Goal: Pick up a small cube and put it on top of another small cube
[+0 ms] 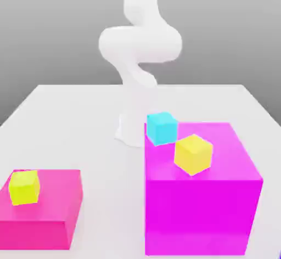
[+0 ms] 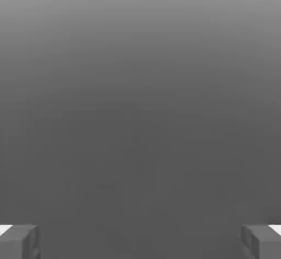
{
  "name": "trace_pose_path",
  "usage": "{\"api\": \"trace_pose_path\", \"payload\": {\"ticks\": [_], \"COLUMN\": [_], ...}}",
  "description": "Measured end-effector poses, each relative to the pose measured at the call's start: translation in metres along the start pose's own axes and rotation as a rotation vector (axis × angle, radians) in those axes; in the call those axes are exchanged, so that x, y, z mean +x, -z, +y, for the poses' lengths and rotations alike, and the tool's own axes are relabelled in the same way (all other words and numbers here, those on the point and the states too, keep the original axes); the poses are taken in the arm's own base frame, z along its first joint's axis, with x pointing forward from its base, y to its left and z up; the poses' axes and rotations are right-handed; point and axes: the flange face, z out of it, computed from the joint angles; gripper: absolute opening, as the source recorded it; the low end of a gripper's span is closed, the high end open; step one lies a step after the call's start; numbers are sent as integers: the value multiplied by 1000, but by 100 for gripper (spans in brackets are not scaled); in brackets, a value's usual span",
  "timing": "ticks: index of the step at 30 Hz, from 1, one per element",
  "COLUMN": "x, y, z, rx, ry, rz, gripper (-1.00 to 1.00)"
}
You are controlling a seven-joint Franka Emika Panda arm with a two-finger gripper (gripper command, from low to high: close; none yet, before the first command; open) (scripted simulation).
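3 small cubes were set out over 2 blocks in the exterior view. Taking that view as a clock face, the big magenta block (image 1: pixel 200 217) lay toward 5 o'clock, and 2 of the cubes were on its top: the yellow cube (image 1: pixel 193 155) at 4 o'clock, and the cyan cube (image 1: pixel 162 128) just off the centre. From the yellow cube, the cyan one sat toward 10 o'clock, very near; whether the 2 touched, I couldn't tell. The lower pink block (image 1: pixel 57 197) was between 7 and 8 o'clock, with the yellow-green cube (image 1: pixel 24 187) on top. No cube was stacked on another (each had its upper face bare). Both blocks stood on the pale table (image 1: pixel 110 181), and the white arm (image 1: pixel 141 44) rose at 12 o'clock. The gripper (image 2: pixel 140 242) was wide open in the hand view, its 2 fingers well apart and nothing held between them, with plain grey background (image 2: pixel 140 115) beyond.
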Motion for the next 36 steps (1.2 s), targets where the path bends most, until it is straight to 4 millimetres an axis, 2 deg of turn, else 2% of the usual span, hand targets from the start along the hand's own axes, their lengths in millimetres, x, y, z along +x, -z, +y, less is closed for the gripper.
{"api": "trace_pose_path", "payload": {"ticks": [5, 10, 15, 20, 25, 29, 32, 36], "x": [-17, -50, -98, -167, -234, -297, -347, -386], "y": [-79, -157, -233, -303, -371, -418, -450, -497], "z": [-31, -57, -76, -90, -84, -73, -58, -30], "rx": [-39, -74, -109, -136, -175, -203, -224, -230], "ry": [126, 254, 386, 535, 662, 774, 859, 885], "rz": [-122, -237, -350, -465, -568, -652, -714, -733], "gripper": [0, 0, 0, 0, 0, 0, 0, 0]}}
